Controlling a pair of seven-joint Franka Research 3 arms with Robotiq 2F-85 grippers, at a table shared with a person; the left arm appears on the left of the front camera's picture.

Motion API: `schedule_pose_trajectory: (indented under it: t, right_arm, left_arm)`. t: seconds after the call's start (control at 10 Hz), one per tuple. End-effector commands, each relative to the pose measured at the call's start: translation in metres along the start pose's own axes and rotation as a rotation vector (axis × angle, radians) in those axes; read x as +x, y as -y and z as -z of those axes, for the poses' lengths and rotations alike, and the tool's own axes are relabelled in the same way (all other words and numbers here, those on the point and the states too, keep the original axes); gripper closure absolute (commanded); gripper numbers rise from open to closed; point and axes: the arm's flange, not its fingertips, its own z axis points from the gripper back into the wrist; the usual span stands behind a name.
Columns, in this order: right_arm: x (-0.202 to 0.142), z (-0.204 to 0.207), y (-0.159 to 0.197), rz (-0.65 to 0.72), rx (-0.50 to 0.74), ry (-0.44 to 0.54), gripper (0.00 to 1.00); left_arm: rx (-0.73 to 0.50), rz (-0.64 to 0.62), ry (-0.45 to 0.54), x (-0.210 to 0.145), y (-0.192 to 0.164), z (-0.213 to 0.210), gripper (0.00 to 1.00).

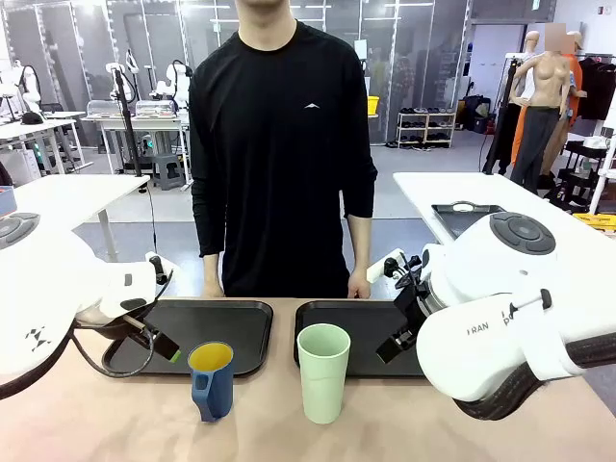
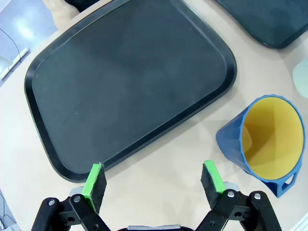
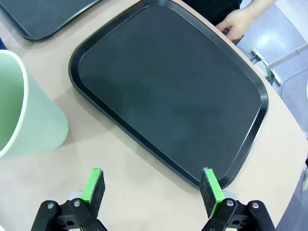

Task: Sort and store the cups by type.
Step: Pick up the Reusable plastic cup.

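Observation:
A dark blue mug point(image 1: 212, 378) with a yellow inside and a handle stands on the table in front of the left black tray point(image 1: 192, 332). Just right of it stands a tall mint-green tumbler point(image 1: 322, 372), in front of the right black tray point(image 1: 361, 332). My left gripper point(image 2: 153, 185) hangs open over the near edge of the left tray point(image 2: 130, 82), with the mug point(image 2: 264, 139) to its right. My right gripper point(image 3: 153, 185) is open over the near edge of the right tray point(image 3: 168, 86), and the tumbler point(image 3: 24, 115) stands to its left. Both grippers hold nothing.
A person in a black top point(image 1: 279, 144) stands at the far side, hands point(image 1: 358, 286) resting at the table edge behind the trays. One hand point(image 3: 238, 24) lies by the right tray's far corner. Bare tabletop runs along the front.

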Motion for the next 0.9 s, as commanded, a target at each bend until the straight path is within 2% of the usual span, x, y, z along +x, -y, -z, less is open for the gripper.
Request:
schedule_pose_trajectory:
  t: [0.0,0.8]
  right_arm:
    - [0.0,0.0,0.0001,0.003,0.001,0.0,0.0]
    - [0.0,0.0,0.0,0.0,0.0,0.0,0.0]
  left_arm:
    - [0.0,-0.001,0.0,-0.0001,-0.0003,0.0,0.0]
    - [0.0,0.0,0.0,0.0,0.0,0.0,0.0]
